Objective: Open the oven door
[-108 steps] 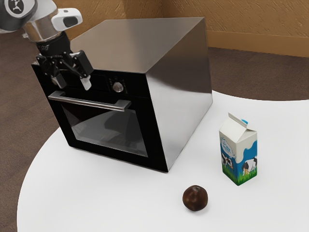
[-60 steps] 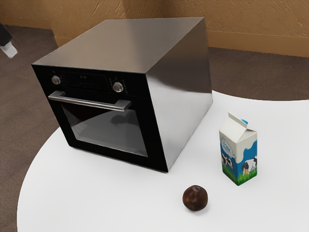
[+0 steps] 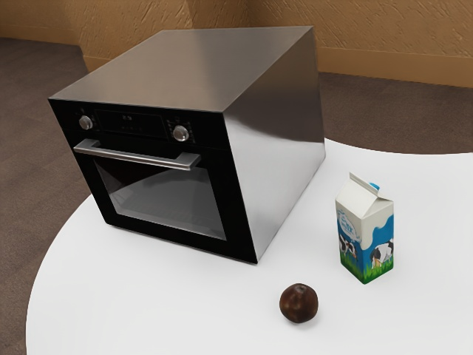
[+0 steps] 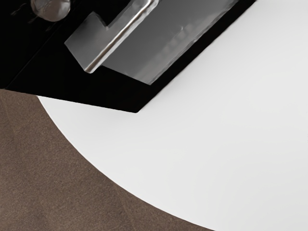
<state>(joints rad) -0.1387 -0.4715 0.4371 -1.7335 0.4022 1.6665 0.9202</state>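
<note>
A tan textured wall (image 3: 384,33) stands behind the oven, with brown floor (image 3: 392,115) between. The round white table (image 3: 177,303) spreads beneath the oven. The stainless-steel oven (image 3: 273,140) has a black front facing the exterior view's lower left. On that front is the task's thing, the oven door (image 3: 233,222), fully shut. Its glass window (image 3: 162,200) sits in the door's middle, and its metal bar handle (image 3: 137,157) runs across just above the window. In the wrist view one end of the handle stands out from the front, near a lower corner of the oven. The milk carton (image 3: 364,237) is upright, apart from the oven's plain side, toward the exterior view's right. A dark brown round fruit (image 3: 299,303) lies apart from the oven's nearest lower corner. Two knobs (image 3: 86,123) sit on the oven above the handle. I cannot tell how far open the hand is or whether it has hold of anything.
</note>
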